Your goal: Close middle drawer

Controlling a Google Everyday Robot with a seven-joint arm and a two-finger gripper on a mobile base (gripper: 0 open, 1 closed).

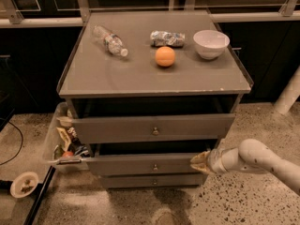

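1. Speckled stone floor (243,200) spread beneath a grey cabinet (154,81), which stood against dark panels.
2. On the cabinet's top I saw a clear plastic bottle (108,40) lying on its side at the back left. A crumpled silver packet (167,38) lay at the back centre, an orange (165,56) sat just in front of it, and a white bowl (211,43) stood upright at the back right.
3. Down the cabinet's front ran three grey drawer fronts. The top drawer (152,128), the tallest, was pulled well out, with a dark gap behind its front.
4. The middle drawer (136,164) sat directly under it, out of the cabinet a little but less than the top one. A dark slot showed above its front, and its small round knob (155,167) sat at the centre.
5. The bottom drawer (150,181), the slimmest, sat furthest back.
6. The gripper (200,162) was at the right end of the middle drawer's front, pressed against it or just beside it. Its white arm (255,159) reached in from the cabinet's lower right. I could not tell how wide the gripper was set.
7. A clear bin (50,139) of snack packets leaned against the cabinet's left side.
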